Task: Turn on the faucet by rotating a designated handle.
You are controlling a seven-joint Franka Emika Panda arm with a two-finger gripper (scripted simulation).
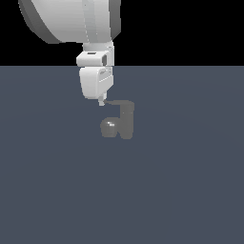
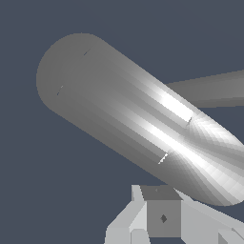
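While the handle [image 1: 117, 103] juts sideways from the top of the faucet [image 1: 125, 120], its pointed tip lies just beside the gripper [image 1: 101, 102], on the exterior view's right of the fingertips. Whether they touch, or how the jaws stand, I cannot tell. Bare floor [image 1: 190, 181] lies open all around. Only the wrist view shows the handle [image 2: 143, 119] close, filling the frame beyond one finger [image 2: 162, 217].

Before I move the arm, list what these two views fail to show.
- Claw opening: in the exterior view the fingertips are too small to separate; in the wrist view the bottom edge cuts them off.
- Contact between claw and handle: too small to tell, exterior view.
- Faucet base: the wrist view's edge cuts the body off.
- Arm: cut off by the exterior view's top edge.
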